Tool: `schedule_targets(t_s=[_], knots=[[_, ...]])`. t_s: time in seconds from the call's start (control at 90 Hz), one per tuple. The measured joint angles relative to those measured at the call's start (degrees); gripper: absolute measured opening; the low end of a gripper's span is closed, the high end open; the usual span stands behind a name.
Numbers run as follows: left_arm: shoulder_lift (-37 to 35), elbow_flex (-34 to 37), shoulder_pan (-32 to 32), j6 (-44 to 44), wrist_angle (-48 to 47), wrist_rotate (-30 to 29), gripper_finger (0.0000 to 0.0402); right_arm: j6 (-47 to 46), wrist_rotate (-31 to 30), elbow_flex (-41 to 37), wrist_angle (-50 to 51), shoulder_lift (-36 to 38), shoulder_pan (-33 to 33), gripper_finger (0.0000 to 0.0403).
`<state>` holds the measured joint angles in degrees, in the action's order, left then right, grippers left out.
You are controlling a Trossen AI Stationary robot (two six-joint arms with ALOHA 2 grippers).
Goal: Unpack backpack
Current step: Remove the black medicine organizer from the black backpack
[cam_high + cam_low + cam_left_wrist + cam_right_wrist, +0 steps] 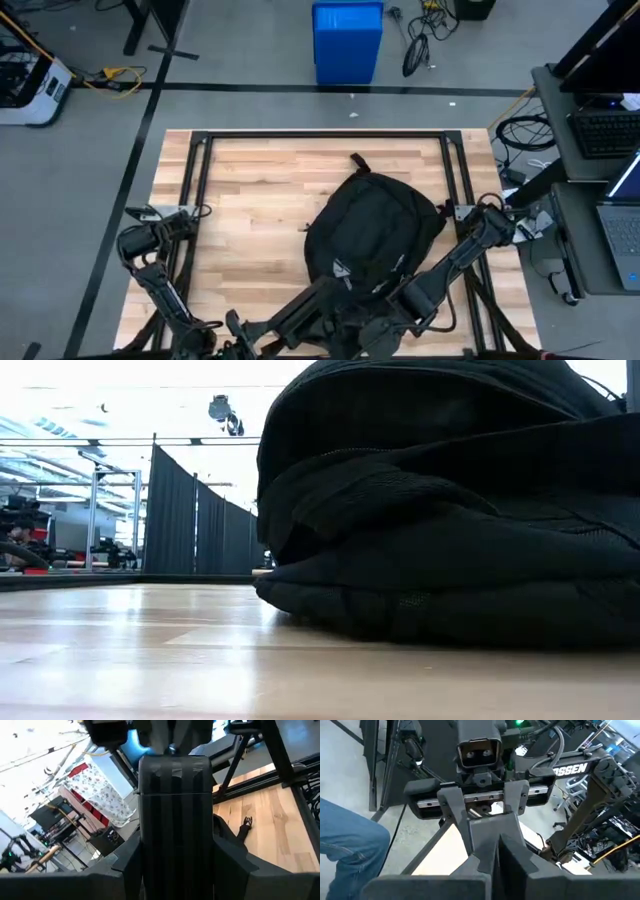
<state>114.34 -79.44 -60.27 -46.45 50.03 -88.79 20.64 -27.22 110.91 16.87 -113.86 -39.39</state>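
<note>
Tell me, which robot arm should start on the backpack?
Probably the right. Its arm slants in beside the backpack, near the logo end, while the left arm reaches in to the backpack's near end, holding a black case. Both grippers sit low near the front edge.

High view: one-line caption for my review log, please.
Large black fabric backpack lies open on the light wooden table, both dark arms reaching in at the bag's near end.

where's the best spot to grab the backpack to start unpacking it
Probably the small top loop at the far end of the backpack, approached from above. The bag lies flat on the wooden table, logo patch up, and the loop sticks out clear of the bulging body, so fingers could pinch it. No zipper pull is clearly visible.
</note>
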Motion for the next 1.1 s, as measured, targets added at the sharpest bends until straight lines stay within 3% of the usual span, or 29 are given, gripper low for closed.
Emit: schedule_targets(t_s=[0.356, 0.667, 1.1], knots=[[-0.1, 1.1, 1.1, 2.4, 0.0, -1.0, 0.0165, -0.7, -5.7, 0.0, 3.5, 0.0, -1.9, 0.0006], [-0.1, 1.1, 2.1, 2.6, 0.0, -1.1, 0.0165, -6.5, -23.6, 0.0, 14.7, 0.6, -6.6, 0.0006], [-5.0, 1.2, 6.7, -0.4, -2.4, -1.3, 0.0165, -14.8, -28.7, 0.0, 20.2, 5.4, -12.9, 0.0006]])
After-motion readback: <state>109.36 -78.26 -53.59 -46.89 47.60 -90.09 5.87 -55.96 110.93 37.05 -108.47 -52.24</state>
